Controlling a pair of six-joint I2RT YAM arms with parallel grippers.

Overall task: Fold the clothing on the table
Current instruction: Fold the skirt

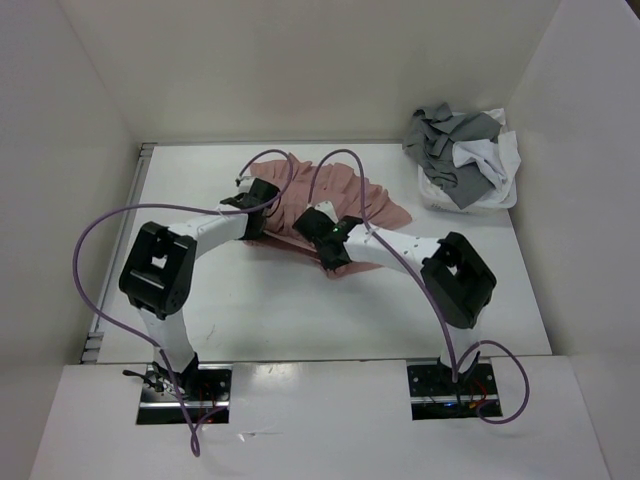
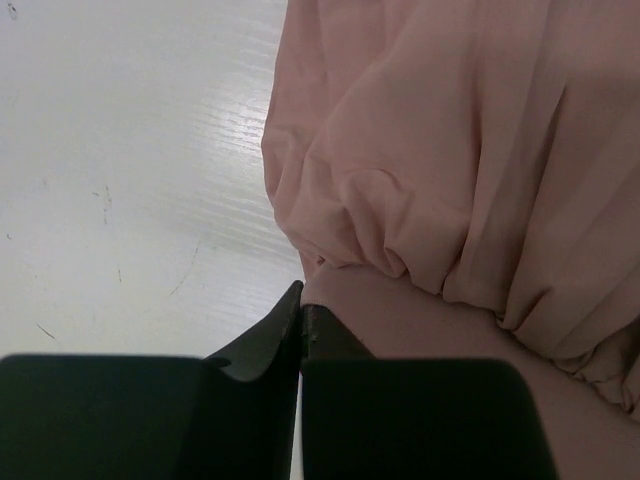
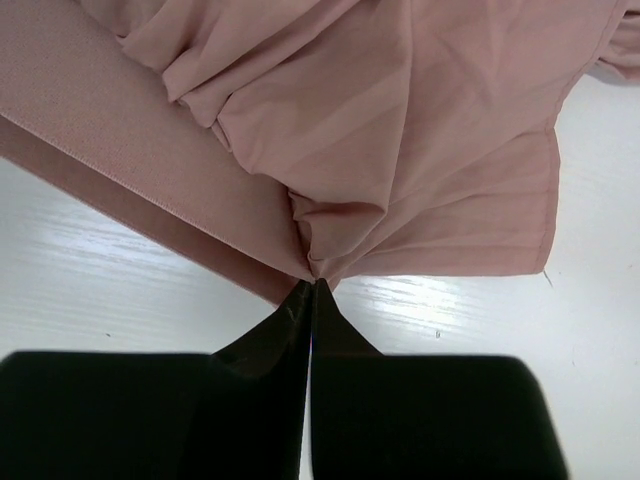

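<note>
Looking down from above, you have two arms, both stretched forward over the table [image 1: 300, 310] and angled in toward each other. The left arm [image 1: 205, 230] bends at its elbow and sends its forearm toward the far right. The right arm [image 1: 400, 245] bends at its elbow and sends its forearm to the left. Both wrists sit low over the cloth.

Your left claw [image 2: 302, 300] has its fingers pressed together, with the tips meeting right at the near edge of the clothing [image 2: 450, 150]. You cannot tell from its wrist view whether any cloth is caught between them. Bare table lies to that claw's left, and pink fabric spreads ahead of it and to its right.

Your right claw [image 3: 314, 290] is clamped on the clothing. The fabric puckers into folds that converge at its tips, with a flat band running off to the claw's left.

Count one piece of pink clothing, one grey garment [image 1: 445, 135] and one white garment [image 1: 485, 155]. The grey and white ones are heaped together, well off to the right claw's right and beyond it.

The clothing lies between and beyond the two claws. Its long axis runs from one claw toward the other, across the table. The plain band is nearest the claws, and the gathered fabric fans away from them.
</note>
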